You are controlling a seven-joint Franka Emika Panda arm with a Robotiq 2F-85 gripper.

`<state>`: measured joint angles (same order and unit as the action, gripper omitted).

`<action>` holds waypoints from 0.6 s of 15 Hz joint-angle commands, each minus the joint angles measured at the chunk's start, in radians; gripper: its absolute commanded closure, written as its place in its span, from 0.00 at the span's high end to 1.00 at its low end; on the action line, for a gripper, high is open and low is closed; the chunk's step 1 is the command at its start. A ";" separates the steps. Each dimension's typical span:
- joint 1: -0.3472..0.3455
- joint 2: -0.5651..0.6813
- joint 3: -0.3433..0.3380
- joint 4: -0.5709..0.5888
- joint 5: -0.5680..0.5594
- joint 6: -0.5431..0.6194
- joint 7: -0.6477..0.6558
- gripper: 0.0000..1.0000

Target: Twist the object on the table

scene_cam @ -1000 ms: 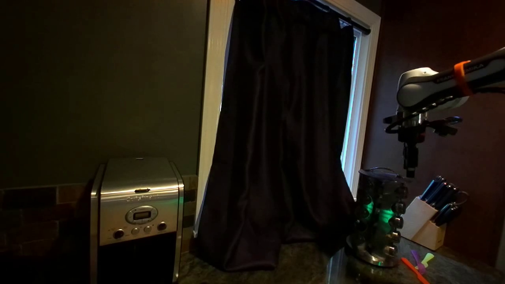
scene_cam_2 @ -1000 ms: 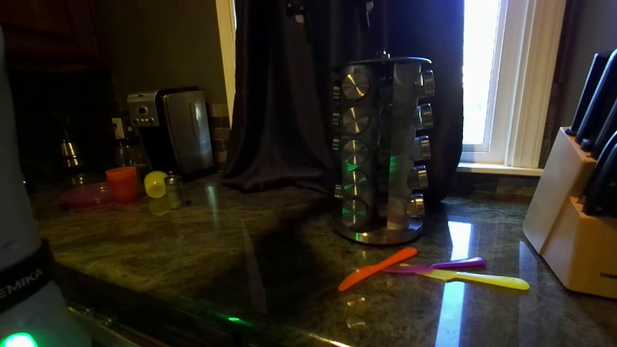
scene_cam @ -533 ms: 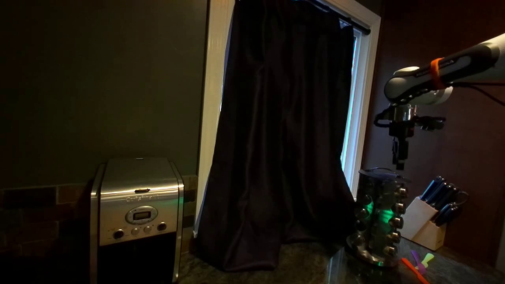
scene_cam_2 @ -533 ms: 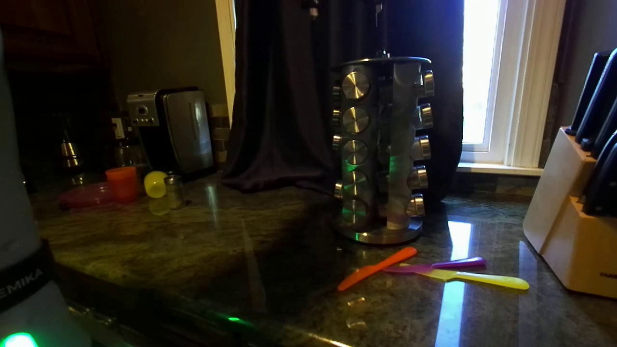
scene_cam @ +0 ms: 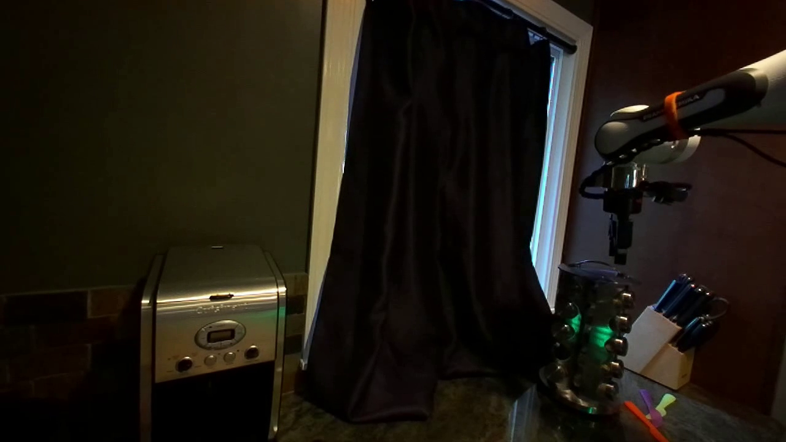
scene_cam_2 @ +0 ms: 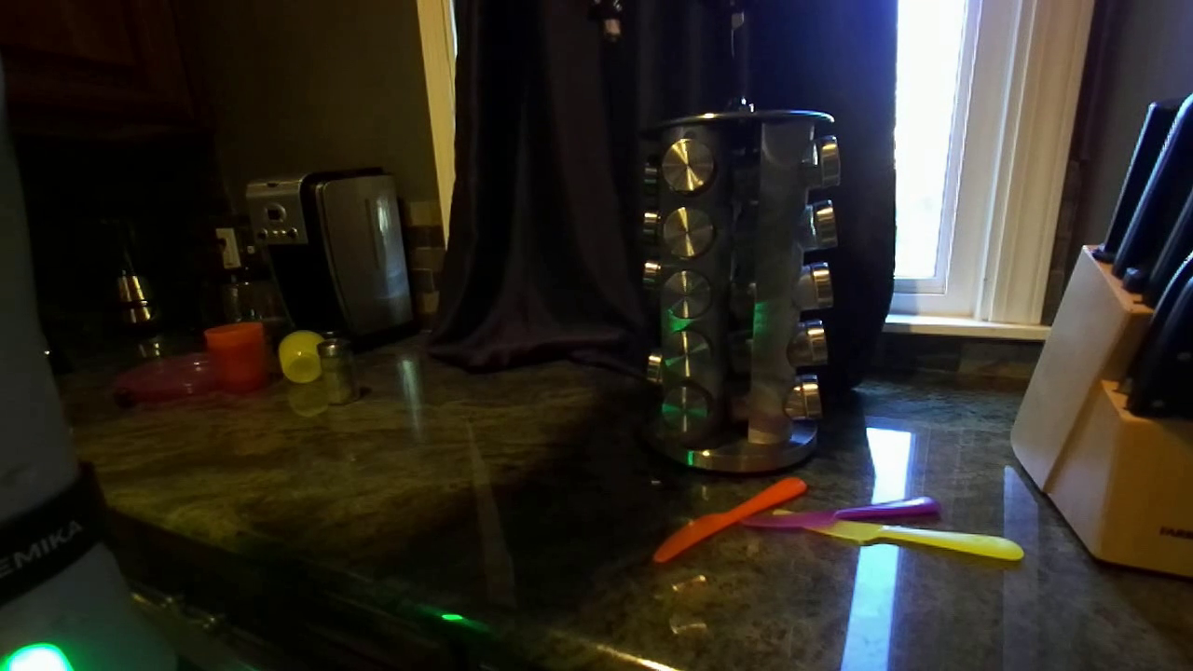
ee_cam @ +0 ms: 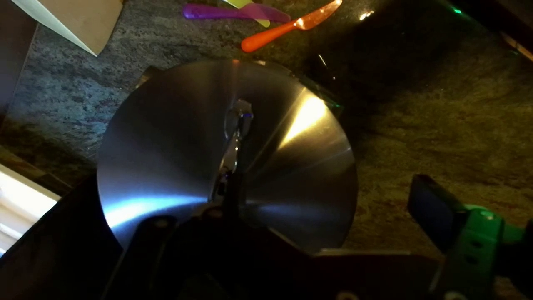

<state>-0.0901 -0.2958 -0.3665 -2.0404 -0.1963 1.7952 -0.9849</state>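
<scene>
A round metal spice rack stands upright on the counter in both exterior views [scene_cam: 586, 337] [scene_cam_2: 736, 280]. Its jars have shiny lids, and a thin looped handle [ee_cam: 231, 154] rises from its disc-shaped top [ee_cam: 166, 137] in the wrist view. My gripper [ee_cam: 329, 191] is open and empty, pointing down above the rack. In the wrist view one dark finger overlaps the near end of the handle; I cannot tell whether it touches. The other finger [ee_cam: 437, 212] is out past the rack's right edge. In an exterior view the gripper [scene_cam: 618, 253] is just above the rack's top.
Orange [scene_cam_2: 732, 522], purple [scene_cam_2: 885, 510] and yellow [scene_cam_2: 951, 542] plastic knives lie in front of the rack. A wooden knife block [scene_cam_2: 1081, 410] stands beside it. A dark curtain [scene_cam_2: 550, 233] hangs close behind. Cups, a shaker [scene_cam_2: 337, 371] and a coffee maker [scene_cam_2: 359, 252] are farther off.
My gripper has moved left and slightly up in an exterior view, mostly in the first half second, and now is more over the rack. The rack has not visibly moved.
</scene>
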 commanded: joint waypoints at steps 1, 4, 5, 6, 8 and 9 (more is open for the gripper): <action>-0.039 0.036 0.007 0.042 0.055 -0.025 -0.005 1.00; -0.058 0.076 -0.007 0.078 0.110 -0.030 -0.019 1.00; -0.067 0.087 -0.007 0.085 0.123 -0.019 -0.012 1.00; -0.073 0.099 -0.007 0.096 0.133 -0.021 -0.018 1.00; -0.086 0.123 -0.004 0.115 0.149 -0.022 -0.018 1.00; -0.091 0.134 -0.002 0.125 0.154 -0.025 -0.018 1.00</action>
<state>-0.1583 -0.2085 -0.3721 -1.9629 -0.0817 1.7951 -0.9839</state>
